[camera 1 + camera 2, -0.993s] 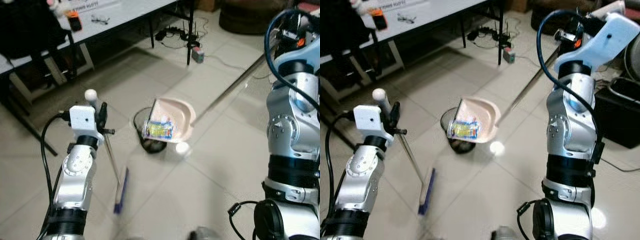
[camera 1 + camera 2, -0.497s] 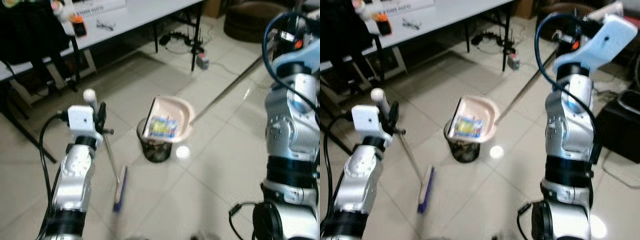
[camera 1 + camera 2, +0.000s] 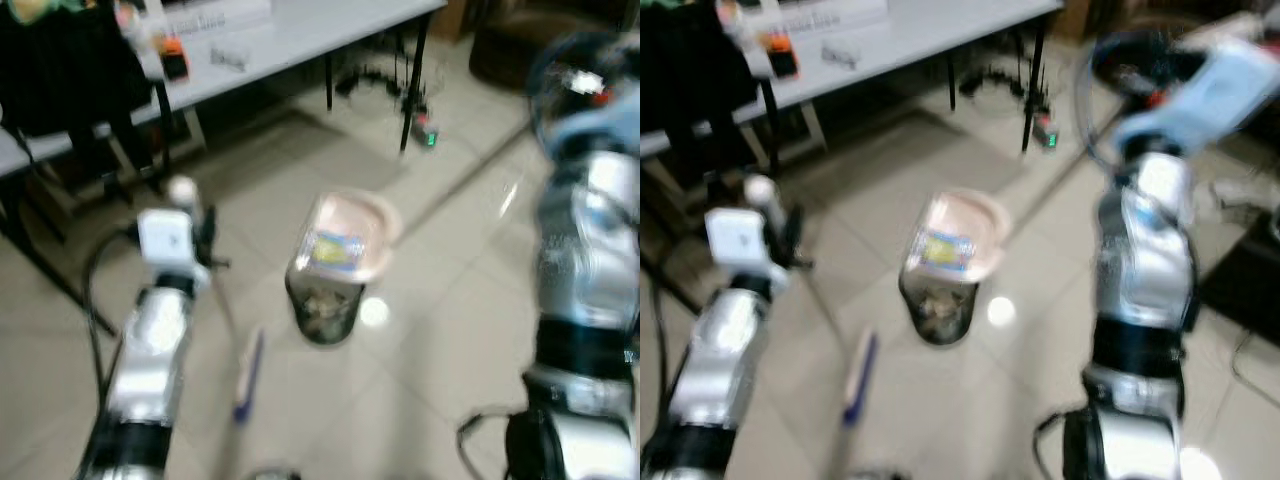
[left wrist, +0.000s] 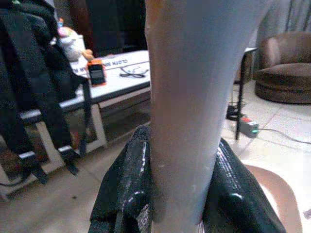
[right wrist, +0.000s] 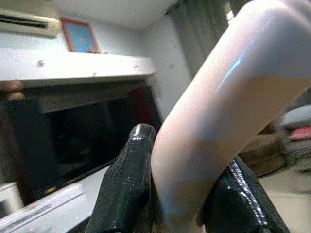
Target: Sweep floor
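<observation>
Fingers (image 5: 129,194) of the right gripper (image 5: 180,204) pinch the pale handle of the dustpan (image 3: 350,235), whose long shaft runs down and away from them toward the robot's left, ending in the pan tilted over the wire bin (image 3: 323,305). A colourful wrapper (image 3: 335,250) lies in the pan, just above the bin's mouth, and the bin looks to hold some scraps already, though blur hides what. Whether the wrapper falls turns on the pan staying over the bin; tipping the shaft further should slide it in. Across from it, the left gripper (image 4: 177,204) is pressed around the broom handle (image 4: 194,97), fingers (image 4: 129,189) on either side; the stick slants down from them to the blue broom head (image 3: 247,375) on the floor, near the bin.
</observation>
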`<state>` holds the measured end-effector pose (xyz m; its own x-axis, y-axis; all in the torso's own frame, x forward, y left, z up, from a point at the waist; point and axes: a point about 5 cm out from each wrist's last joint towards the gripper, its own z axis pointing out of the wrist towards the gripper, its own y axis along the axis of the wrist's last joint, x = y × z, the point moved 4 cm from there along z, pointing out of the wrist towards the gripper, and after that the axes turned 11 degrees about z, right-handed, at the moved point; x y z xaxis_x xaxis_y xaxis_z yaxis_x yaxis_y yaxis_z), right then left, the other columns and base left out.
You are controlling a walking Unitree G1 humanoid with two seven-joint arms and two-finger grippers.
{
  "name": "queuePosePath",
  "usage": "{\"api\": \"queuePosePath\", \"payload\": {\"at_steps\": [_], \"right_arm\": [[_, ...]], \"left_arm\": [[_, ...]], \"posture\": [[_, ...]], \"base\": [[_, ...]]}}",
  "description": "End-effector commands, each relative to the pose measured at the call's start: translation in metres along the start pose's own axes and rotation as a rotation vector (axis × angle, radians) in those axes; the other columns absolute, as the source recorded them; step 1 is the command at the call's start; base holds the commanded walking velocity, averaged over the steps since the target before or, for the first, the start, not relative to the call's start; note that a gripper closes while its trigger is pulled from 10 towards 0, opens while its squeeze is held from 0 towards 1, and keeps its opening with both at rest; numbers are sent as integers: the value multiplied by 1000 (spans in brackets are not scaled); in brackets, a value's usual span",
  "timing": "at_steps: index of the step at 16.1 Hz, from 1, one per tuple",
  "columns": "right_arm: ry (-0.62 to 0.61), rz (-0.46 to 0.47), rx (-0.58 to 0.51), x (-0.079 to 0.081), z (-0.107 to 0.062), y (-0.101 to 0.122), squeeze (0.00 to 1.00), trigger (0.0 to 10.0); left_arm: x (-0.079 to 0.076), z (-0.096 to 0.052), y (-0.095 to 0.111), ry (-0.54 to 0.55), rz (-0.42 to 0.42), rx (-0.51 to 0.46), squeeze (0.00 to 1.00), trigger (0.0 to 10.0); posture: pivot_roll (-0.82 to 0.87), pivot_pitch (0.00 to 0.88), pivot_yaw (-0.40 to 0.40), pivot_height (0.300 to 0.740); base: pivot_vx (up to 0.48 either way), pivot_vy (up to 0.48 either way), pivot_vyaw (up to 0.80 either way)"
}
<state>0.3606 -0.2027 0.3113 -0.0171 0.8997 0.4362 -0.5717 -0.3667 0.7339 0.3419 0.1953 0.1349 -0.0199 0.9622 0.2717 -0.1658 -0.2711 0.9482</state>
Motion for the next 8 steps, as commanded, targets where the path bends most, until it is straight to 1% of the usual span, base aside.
{"api": "queuePosePath", "payload": {"at_steps": [1, 2, 8], "right_arm": [[-1, 3, -81, -1, 3, 21, 0, 10000], [-3, 1, -81, -2, 3, 21, 0, 10000], [-16, -5, -81, -6, 1, 20, 0, 10000]], "left_arm": [[-3, 4, 11, -10, 1, -43, 0, 10000], [-3, 4, 10, -10, -6, -34, 0, 10000], [-4, 5, 8, -9, -15, -25, 0, 10000]], "posture": [[-62, 56, 70, 740], [-62, 58, 72, 740], [-61, 65, 75, 740]], "base": [[480, 0, 0], [450, 0, 0], [0, 0, 0]]}}
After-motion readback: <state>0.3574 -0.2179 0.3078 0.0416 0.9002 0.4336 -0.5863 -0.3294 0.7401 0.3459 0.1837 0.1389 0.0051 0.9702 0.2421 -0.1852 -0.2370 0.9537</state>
